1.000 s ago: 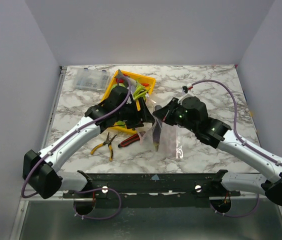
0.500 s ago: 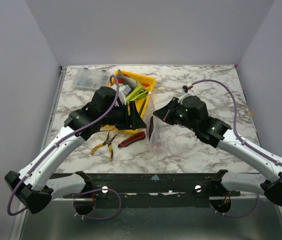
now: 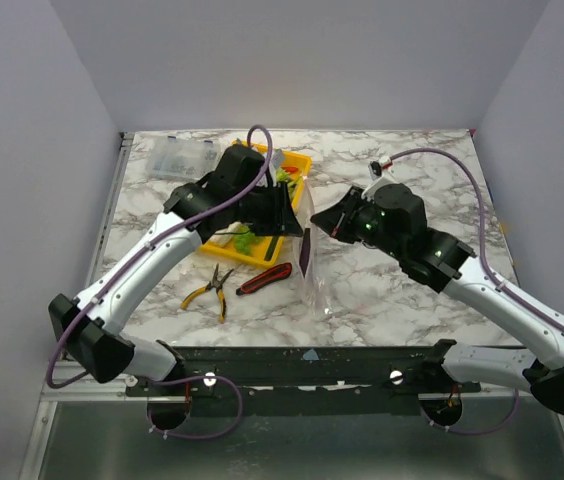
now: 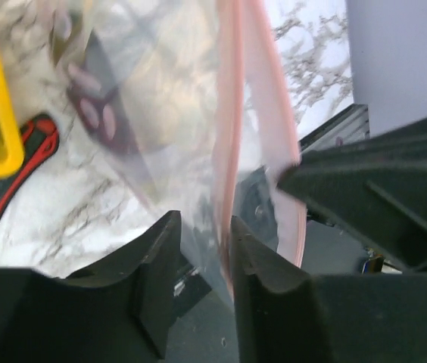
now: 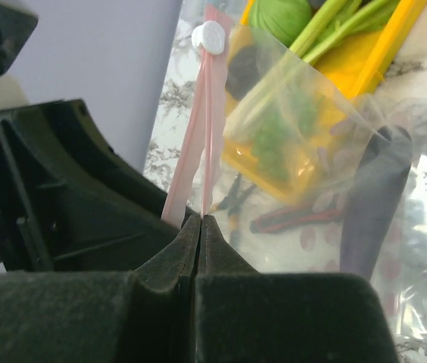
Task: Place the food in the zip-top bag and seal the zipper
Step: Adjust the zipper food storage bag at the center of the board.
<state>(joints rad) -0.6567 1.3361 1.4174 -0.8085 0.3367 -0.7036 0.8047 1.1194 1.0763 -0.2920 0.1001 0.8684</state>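
From above, the zip-top bag (image 3: pixel 312 270) was seen hanging upright over the worktop (image 3: pixel 412 160), between the two claws and just beside the yellow tray (image 3: pixel 300 160). The right claw (image 3: pixel 314 228) was set at the bag's top edge. The left claw (image 3: pixel 292 222) was positioned on the tray side, about equally near.

In the left wrist view, the left claw's jaws were seen apart, released. The zipper (image 4: pixel 232 113) was shown running lengthwise away through the gap, against one finger. A dark eggplant (image 4: pixel 100 98) was visible through the film and judged to be inside.

In the right wrist view, the right claw was shown clenched on the zipper below its white slider (image 5: pixel 212 36), a detail not made out elsewhere. Cabbage (image 5: pixel 282 15) and leek (image 5: pixel 335 30) were seen lying in the tray.
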